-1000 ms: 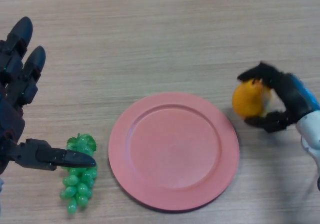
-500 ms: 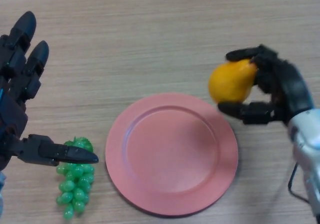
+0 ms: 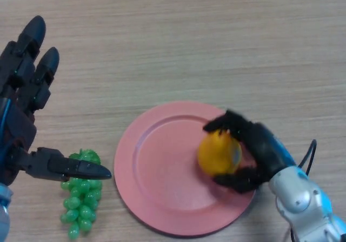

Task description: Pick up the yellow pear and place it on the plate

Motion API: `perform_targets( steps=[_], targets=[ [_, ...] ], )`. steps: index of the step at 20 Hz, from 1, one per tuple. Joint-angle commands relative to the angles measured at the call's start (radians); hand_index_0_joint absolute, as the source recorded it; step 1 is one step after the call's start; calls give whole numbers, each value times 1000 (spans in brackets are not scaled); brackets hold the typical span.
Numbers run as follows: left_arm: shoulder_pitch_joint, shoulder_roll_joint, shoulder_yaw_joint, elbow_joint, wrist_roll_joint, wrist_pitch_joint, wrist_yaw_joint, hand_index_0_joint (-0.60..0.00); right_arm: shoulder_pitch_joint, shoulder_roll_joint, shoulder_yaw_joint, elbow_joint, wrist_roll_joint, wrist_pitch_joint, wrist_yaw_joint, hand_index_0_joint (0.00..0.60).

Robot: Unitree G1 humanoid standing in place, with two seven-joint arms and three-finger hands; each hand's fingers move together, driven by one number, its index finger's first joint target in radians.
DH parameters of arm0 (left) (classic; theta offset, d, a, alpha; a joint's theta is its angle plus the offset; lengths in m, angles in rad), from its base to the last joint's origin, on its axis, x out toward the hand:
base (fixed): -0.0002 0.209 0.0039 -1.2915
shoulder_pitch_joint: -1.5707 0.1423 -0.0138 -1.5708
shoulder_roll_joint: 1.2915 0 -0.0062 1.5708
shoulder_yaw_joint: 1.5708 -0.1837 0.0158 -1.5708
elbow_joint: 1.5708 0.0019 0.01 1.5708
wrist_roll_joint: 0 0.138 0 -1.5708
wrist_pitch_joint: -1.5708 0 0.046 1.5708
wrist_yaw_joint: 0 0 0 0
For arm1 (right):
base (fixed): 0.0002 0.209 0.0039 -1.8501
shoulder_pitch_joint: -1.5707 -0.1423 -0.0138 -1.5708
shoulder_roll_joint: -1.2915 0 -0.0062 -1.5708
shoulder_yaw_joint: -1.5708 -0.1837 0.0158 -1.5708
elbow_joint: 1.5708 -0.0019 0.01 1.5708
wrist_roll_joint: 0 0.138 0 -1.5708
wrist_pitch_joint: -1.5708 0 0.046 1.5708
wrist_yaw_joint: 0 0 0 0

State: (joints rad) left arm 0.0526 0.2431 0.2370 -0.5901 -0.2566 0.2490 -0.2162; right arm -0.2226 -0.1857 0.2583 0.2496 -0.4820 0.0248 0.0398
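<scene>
The yellow pear (image 3: 217, 154) is over the right part of the pink plate (image 3: 157, 166), held in my right hand (image 3: 258, 152), whose fingers and thumb are curled round it. I cannot tell whether the pear touches the plate. My left hand (image 3: 21, 117) is open at the left edge, fingers straight and thumb pointing right, above the table.
A bunch of green grapes (image 3: 80, 193) lies on the wooden table left of the plate, just under my left thumb.
My right hand has carried the pear from beyond the plate's right rim, down and left, to over the plate's right part. The left hand has barely moved.
</scene>
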Motion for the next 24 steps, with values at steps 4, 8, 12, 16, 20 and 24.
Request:
perform_targets(
  steps=[4, 8, 12, 16, 20, 24],
  targets=[
    [-38, 29, 14, -70, 3, -102, 20, 0, -43, -4, -30, -85, 11, -159, -36, 499],
    [-23, 18, 2, -67, 28, -146, 17, 0, -46, -4, -40, -199, 129, -141, -37, 0],
    [-22, 16, 3, -82, 21, -132, 22, 0, -18, -4, -90, -412, 242, -2, 44, 0],
    [-35, 23, -10, -99, 34, -107, 18, 0, 43, -4, -191, -681, 376, 156, 158, 0],
    [-52, 28, -13, -122, 39, -32, -13, 0, 125, -43, -274, -897, 533, 289, 185, 0],
    [-67, 37, -2, -84, 21, -67, 5, 0, 185, -63, -350, -1017, 608, 317, 162, 0]
  ],
)
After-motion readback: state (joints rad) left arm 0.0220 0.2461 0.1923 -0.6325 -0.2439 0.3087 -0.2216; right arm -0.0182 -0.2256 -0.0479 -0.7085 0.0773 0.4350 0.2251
